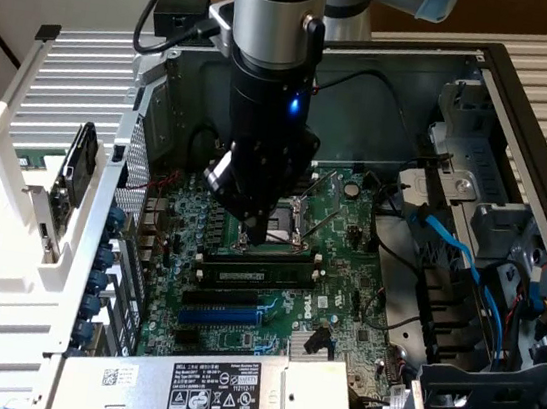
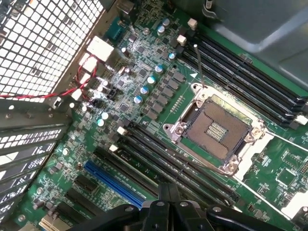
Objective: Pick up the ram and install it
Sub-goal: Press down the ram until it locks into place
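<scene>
1. Pincer [image 1: 262,231]: closed tight, holding nothing visible between its tips; it hangs low inside the open computer case [image 1: 511,85], just over the motherboard [image 1: 345,274]. Its dark tips also appear at the frame edge in the wrist view [image 2: 168,204].
2. Ram [image 1: 254,273]: long dark stick with a small white label, lying along the memory slots just on the near side of the pincer tips. It appears to sit in a slot; whether it is fully pressed home cannot be told.
3. Judgement: with the stick in line with its slot and the closed tips directly beside it, the pincer looks placed for pressing down on the stick, not for carrying it.
4. Processor socket [image 2: 216,130]: bare, with a metal frame, under the pincer in the exterior view; black memory slots [image 2: 250,77] run along both of its long sides.
5. Blue expansion slot [image 1: 224,311]: nearer than the ram, parallel to it, unoccupied.
6. Power supply [image 1: 218,394]: grey box with a label, nearest the camera, at the case's near edge.
7. Blue cables [image 1: 449,250]: on the exterior view's right, beside the drive bays, well apart from the pincer.
8. White rack [image 1: 23,192]: on the exterior view's left, outside the case, holding a flat part upright.
</scene>
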`<state>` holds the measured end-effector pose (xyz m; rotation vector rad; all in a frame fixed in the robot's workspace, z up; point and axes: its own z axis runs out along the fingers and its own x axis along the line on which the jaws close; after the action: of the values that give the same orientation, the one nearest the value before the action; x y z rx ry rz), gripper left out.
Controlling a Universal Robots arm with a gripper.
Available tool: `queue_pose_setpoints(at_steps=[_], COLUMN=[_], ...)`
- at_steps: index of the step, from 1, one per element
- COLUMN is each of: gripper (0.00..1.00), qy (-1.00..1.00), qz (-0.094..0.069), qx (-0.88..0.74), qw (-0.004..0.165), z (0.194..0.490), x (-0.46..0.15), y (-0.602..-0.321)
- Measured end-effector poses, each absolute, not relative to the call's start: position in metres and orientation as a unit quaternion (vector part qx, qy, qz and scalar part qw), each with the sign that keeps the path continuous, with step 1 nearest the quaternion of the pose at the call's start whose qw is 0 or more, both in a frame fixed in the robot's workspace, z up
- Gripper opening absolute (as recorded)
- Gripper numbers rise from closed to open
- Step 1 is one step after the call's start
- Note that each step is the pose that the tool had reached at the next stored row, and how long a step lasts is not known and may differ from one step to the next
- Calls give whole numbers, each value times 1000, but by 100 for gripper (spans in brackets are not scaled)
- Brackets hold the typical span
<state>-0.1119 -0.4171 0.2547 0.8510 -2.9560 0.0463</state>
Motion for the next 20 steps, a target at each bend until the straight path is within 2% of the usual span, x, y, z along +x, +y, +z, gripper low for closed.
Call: queue_pose_setpoints(at_steps=[20], gripper=[10], qy=[-991], qz=[10], qx=[128], qw=[34], z=[255], x=[-112], y=[-417])
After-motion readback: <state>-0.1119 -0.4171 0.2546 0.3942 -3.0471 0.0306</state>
